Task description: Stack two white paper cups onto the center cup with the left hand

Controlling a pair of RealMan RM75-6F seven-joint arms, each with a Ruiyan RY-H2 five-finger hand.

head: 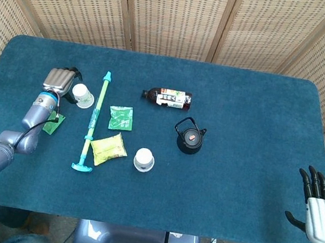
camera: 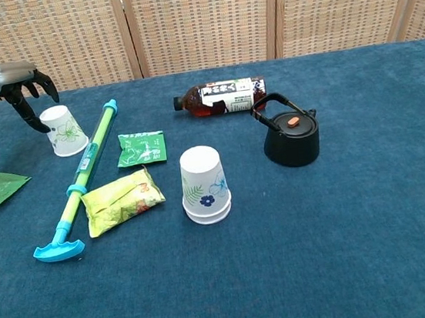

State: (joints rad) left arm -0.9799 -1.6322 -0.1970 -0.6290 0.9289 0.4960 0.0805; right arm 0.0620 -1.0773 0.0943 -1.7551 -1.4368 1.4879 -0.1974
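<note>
left hand (camera: 20, 78): fingers apart, holding nothing, beside the far paper cup (camera: 63, 131) to grab it | center cup (camera: 204, 184): upside down, waiting | right hand (head: 319, 209): fingers apart, holding nothing, off to the side

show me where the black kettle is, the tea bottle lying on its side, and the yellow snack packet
black kettle (camera: 292, 143), chest view, on its round body.
tea bottle (camera: 224, 96), chest view, on its label.
yellow snack packet (head: 108, 147), head view, on the middle of the packet.
</note>
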